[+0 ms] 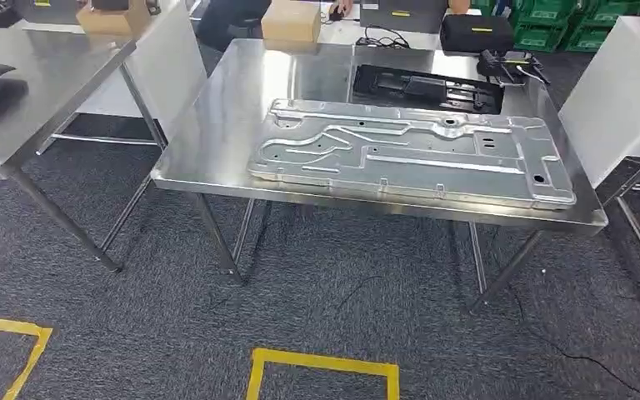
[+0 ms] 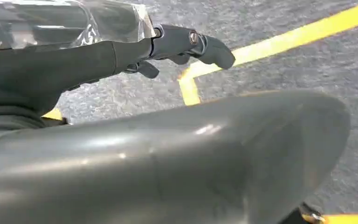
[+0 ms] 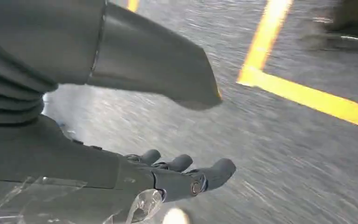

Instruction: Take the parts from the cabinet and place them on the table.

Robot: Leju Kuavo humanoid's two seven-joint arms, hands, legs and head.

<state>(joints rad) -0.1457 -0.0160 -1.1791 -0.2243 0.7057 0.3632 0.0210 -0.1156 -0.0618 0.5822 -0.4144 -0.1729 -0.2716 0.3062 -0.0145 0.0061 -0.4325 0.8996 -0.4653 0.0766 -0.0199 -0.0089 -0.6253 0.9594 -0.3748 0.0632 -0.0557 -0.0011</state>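
A large, flat, stamped silver metal panel [image 1: 408, 150] lies on a shiny stainless steel counter [image 1: 208, 142], ahead of the robot across a stretch of grey carpet floor [image 1: 317, 308]. The panel's long axis runs left to right, along the counter's near edge. Just behind it, farther from the robot, lies a black moulded plastic part [image 1: 429, 87], also set crosswise. Both parts rest flat on the counter; the cabinet named in the task cannot be made out.

The left robot hand [image 2: 177, 49] hangs over the carpet, near yellow floor tape [image 2: 279, 44], its dark fingers apart and holding nothing. The right robot hand [image 3: 177, 175] also hangs above the carpet, fingers stretched out and empty; its picture is blurred. Both robot hands are well apart from the counter, and neither looks clearly nearer to the panel.

Green plastic crates [image 1: 554, 21] are stacked beyond the counter; their contents cannot be seen. A closed cardboard box [image 1: 292, 21] stands nearby.
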